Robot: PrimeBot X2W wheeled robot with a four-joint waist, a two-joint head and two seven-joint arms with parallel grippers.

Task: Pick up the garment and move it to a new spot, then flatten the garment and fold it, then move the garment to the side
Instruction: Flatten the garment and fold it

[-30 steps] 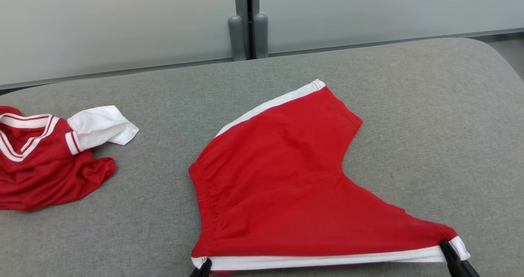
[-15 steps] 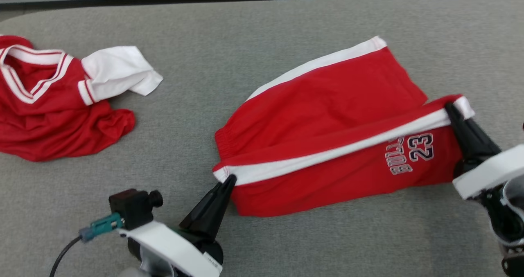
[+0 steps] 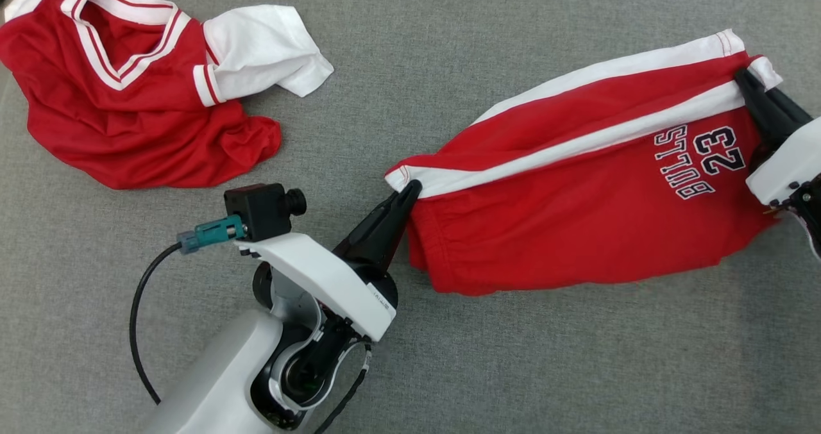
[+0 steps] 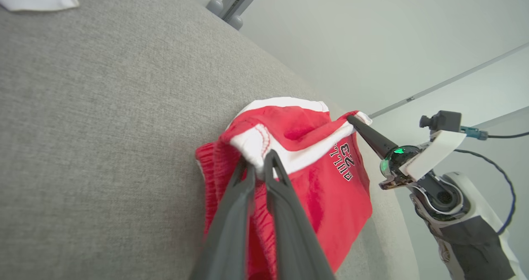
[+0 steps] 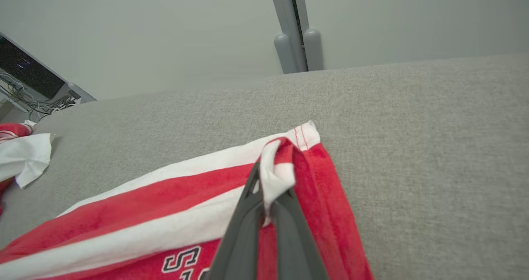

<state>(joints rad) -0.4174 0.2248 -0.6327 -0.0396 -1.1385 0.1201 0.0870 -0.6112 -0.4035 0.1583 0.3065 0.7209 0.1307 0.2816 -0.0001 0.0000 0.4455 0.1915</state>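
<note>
Shorts (image 3: 577,216), red knit, white side stripes, "BULLS 23" print, folded lengthwise on grey fabric table (image 3: 449,370), right of centre. Left fingers (image 3: 381,225) closed, pinching white stripe corner at waistband end, left. Right fingers (image 3: 766,104) closed, pinching white hem corner, far right. Crumpled red-and-white jersey (image 3: 128,120) far left, well apart.

- Grey, cloth-covered surface (image 3: 526,370).
- Red shorts (image 3: 564,229) with white side stripes, folded over, resting on the right part, print "BULLS 23" facing up.
- Red jersey (image 3: 128,133) with white sleeve, crumpled, far left, well apart from the shorts.
</note>
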